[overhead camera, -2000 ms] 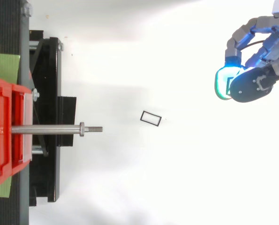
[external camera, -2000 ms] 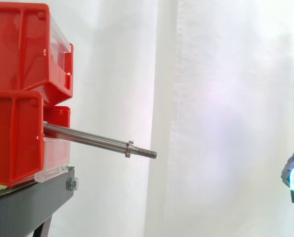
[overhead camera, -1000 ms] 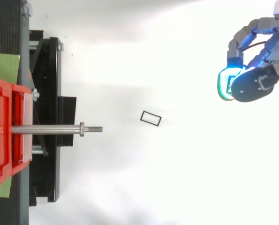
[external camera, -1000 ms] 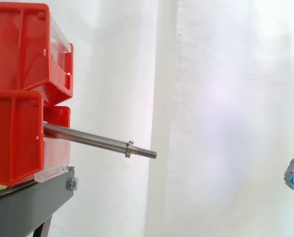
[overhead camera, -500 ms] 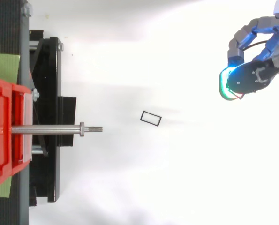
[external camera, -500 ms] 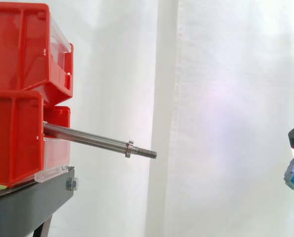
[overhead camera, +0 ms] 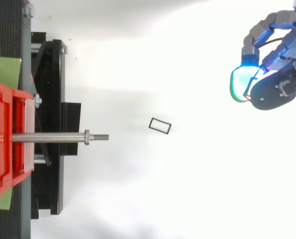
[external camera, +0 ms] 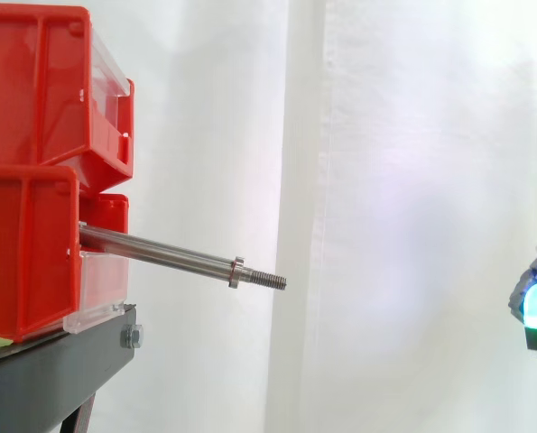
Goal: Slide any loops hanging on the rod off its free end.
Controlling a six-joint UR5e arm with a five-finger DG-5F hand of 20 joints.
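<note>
The rod (external camera: 160,255) jutted from the red bins (external camera: 33,180), its bare threaded end pointing right and slightly down. A black rectangular loop (overhead camera: 160,125) lay just beyond the tip, with open room around it. The hand (overhead camera: 277,89) hung well apart at the right edge; whether it was grasping anything could not be told.

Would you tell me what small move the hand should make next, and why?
Probably none toward the rod: it looks bare in both views, and a black rectangular loop already lies on the white surface beyond its free end. I would park the hand clear.
</note>
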